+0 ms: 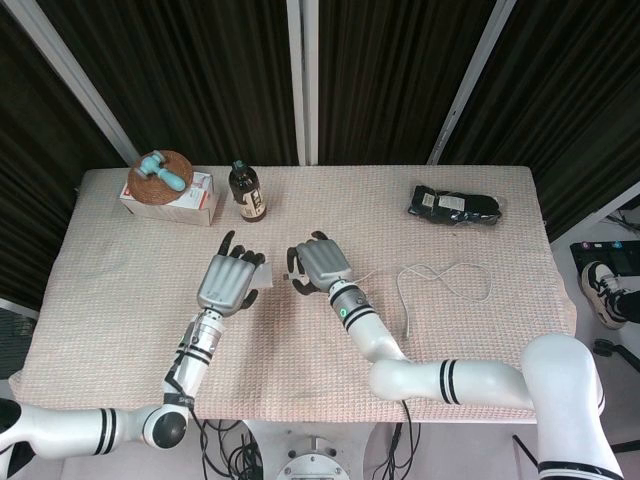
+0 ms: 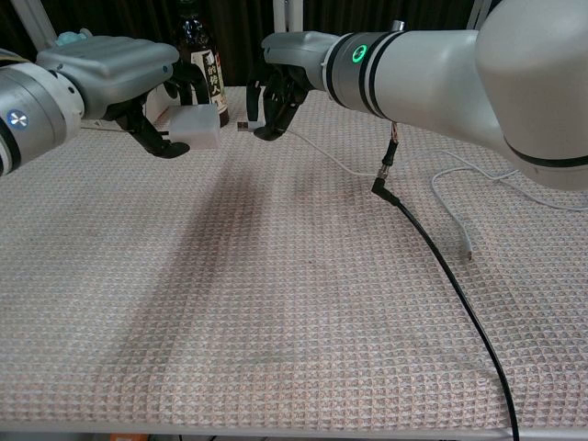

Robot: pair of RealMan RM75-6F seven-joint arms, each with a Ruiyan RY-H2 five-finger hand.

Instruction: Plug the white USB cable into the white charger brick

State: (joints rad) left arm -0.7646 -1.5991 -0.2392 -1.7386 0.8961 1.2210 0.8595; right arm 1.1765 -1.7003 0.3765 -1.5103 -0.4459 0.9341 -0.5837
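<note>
My left hand (image 1: pixel 228 282) (image 2: pixel 138 87) holds the white charger brick (image 2: pixel 197 127) (image 1: pixel 262 273) above the table, its port face turned toward the right hand. My right hand (image 1: pixel 318 266) (image 2: pixel 285 83) pinches the plug end of the white USB cable (image 2: pixel 241 124), which points at the brick with a small gap between them. The rest of the cable (image 1: pixel 440 275) (image 2: pixel 469 197) trails off to the right and lies looped on the cloth.
A dark bottle (image 1: pixel 246 192) (image 2: pixel 204 69) stands behind the hands. At the back left is a white box (image 1: pixel 170 200) with a round wooden stand and teal object (image 1: pixel 162 172). A black pouch (image 1: pixel 455 206) lies back right. A black wire (image 2: pixel 441 266) crosses the table cloth (image 2: pixel 276 322).
</note>
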